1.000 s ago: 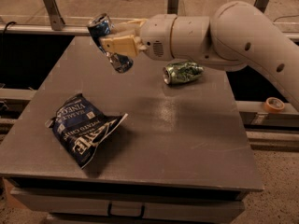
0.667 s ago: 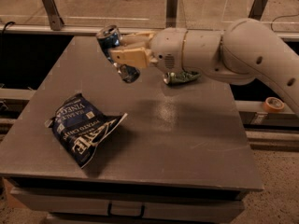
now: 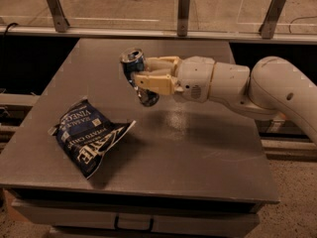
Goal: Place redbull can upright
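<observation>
Redbull can [image 3: 133, 66] held clear of table [image 3: 198, 152], tilted, silver top uppermost, up and right of chip bag [image 3: 89, 138]. Gripper [image 3: 142, 71] right of bag, jaws clamped across can's middle. Risk of toppling if released tilted, then rolling against bag

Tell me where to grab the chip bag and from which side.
Probably take the chip bag by its pointed right corner, from above: it lies flat on the table, and only that crumpled corner seems to lift. The gripper, above the table's middle, is shut on the redbull can.
</observation>
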`<state>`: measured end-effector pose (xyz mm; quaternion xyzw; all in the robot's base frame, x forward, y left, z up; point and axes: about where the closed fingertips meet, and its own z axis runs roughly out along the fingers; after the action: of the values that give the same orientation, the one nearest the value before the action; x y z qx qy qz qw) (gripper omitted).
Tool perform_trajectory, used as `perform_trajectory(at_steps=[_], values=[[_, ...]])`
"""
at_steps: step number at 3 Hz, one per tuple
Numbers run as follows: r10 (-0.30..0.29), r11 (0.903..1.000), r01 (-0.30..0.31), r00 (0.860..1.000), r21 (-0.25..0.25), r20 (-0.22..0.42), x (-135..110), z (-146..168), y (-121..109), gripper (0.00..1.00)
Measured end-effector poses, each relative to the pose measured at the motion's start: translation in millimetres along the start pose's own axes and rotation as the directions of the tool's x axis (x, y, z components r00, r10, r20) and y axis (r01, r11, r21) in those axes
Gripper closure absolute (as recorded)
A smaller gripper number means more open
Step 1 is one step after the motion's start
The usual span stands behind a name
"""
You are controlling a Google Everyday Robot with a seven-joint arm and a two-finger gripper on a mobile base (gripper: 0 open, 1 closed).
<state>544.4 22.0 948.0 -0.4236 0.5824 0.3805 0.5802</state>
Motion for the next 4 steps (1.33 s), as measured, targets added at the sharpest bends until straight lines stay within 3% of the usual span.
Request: perform_trajectory(at_steps=[1, 4], values=[[0.002, 1.0, -0.002, 1.0, -0.004, 0.018, 16.3, -6.3, 4.0, 0.83], [0.013, 0.9998, -0.014, 0.998, 0.013, 0.058, 43.6, -25.0, 9.9, 0.14]])
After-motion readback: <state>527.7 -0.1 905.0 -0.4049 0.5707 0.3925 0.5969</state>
